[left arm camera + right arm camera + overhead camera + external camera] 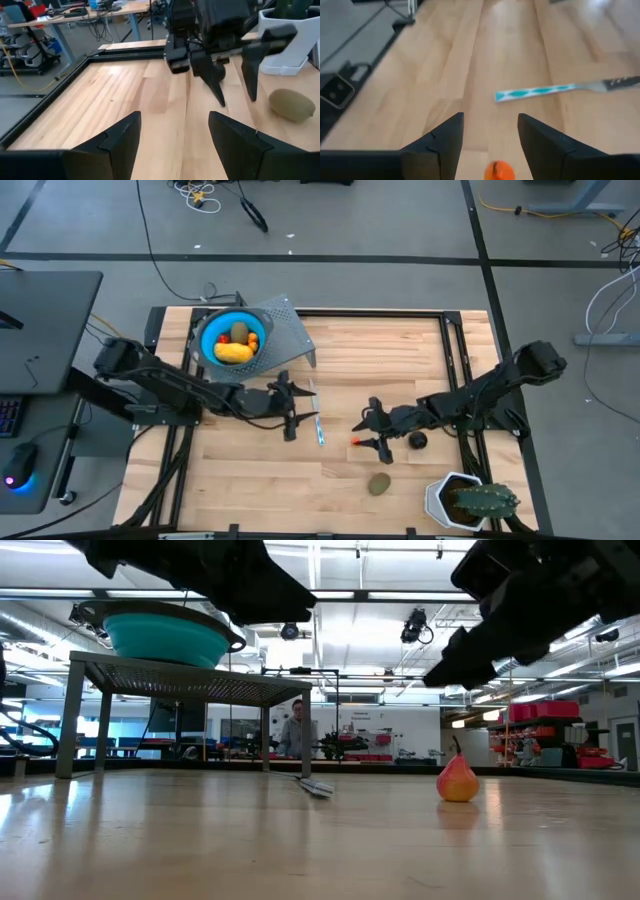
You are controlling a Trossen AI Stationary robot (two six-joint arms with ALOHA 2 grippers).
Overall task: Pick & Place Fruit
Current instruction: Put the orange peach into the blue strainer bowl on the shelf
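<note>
At the far left, a blue bowl (pixel 232 338) sits on a perforated metal stand (pixel 288 332) and already holds a yellow oblong fruit (pixel 235 353), an olive-brown kiwi (pixel 240 332) and a small red piece. The left gripper (pixel 292 411) waits just near of the stand, jaws open and empty, close beside a thin silvery-blue stick (pixel 318 425).

Right of centre, the right gripper (pixel 368 432) hovers with jaws spread over a tiny orange-red fruit (pixel 498 170), which lies on the table (pixel 400 350) between the fingertips (pixel 451 127). In the low view it looks pear-shaped, smooth and glossy, so it is probably light, hard and apt to roll or squirt out; closing squarely across its widest part seems safest. A black ball (pixel 417 440) lies just right of that gripper, likely a roller too. The second kiwi (pixel 379 483), nearer the front edge, looks matte and easier to hold across its short axis.

No brand, label or writing is legible.
</note>
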